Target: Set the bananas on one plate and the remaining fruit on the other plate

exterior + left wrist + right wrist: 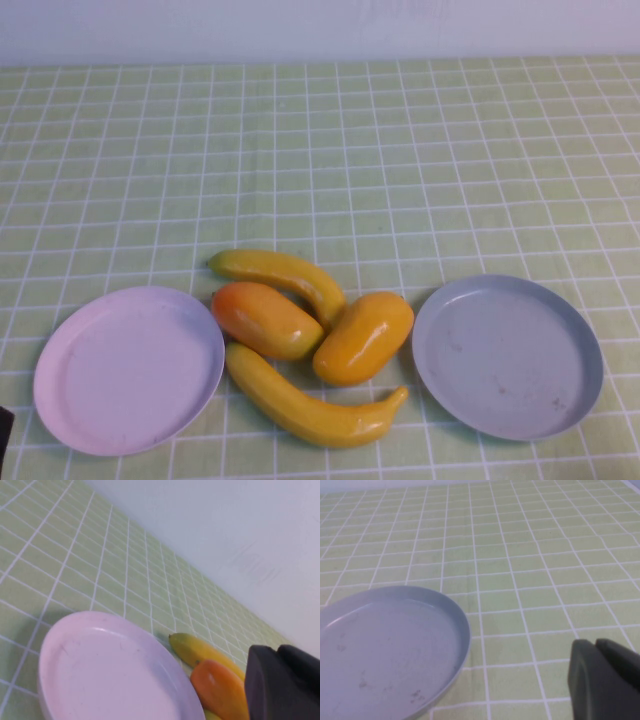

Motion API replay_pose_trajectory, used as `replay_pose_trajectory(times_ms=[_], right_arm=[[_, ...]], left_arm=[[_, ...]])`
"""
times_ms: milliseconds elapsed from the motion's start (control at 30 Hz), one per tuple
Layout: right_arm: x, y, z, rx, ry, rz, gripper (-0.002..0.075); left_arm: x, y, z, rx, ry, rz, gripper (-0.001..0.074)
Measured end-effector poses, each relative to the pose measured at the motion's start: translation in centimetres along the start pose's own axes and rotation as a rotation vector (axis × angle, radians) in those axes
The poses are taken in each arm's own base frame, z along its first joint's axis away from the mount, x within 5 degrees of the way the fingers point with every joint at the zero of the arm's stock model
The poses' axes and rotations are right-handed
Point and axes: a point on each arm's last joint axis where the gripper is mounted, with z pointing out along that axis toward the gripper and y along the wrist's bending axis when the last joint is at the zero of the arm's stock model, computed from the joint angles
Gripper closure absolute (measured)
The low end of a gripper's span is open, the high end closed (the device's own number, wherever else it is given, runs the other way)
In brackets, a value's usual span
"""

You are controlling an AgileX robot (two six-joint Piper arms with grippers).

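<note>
Currently both bananas [300,345] lie crosswise between the pink plate [128,368] and grey plate [507,355], nothing sorted. Left gripper [282,685] sits beside the pink plate, right gripper [605,680] beside the grey; both jaws pressed together, empty.

Light is soft and even, slightly hazy. Fruit [310,345] shows mild glare and casts short, faint shadows. In both wrist views the near dark gripper edges blur.
</note>
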Motion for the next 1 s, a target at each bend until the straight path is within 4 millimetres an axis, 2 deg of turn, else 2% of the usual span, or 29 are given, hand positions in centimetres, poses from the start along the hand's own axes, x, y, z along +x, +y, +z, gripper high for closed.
replay_pose_trajectory(times_ms=[200, 367, 533, 833, 1000], right_arm=[[0.0, 0.0, 0.0, 0.0, 0.0, 0.0, 0.0742], [0.0, 0.0, 0.0, 0.0, 0.0, 0.0, 0.0742], [0.0, 0.0, 0.0, 0.0, 0.0, 0.0, 0.0742], [0.0, 0.0, 0.0, 0.0, 0.0, 0.0, 0.0742], [0.0, 0.0, 0.0, 0.0, 0.0, 0.0, 0.0742]], left_arm=[[-0.3, -0.3, -0.1, 0.011, 0.0, -0.049, 0.0734], [-3.1, -3.2, -0.1, 0.011, 0.07, -0.041, 0.0734], [-6.0, -6.3, 1.0, -0.027, 0.261, 0.096, 0.0734], [-8.6, -9.4, 5.8, -0.056, 0.689, 0.374, 0.0734], [-9.5, -10.2, 10.8, -0.056, 0.87, 0.448, 0.0734]])
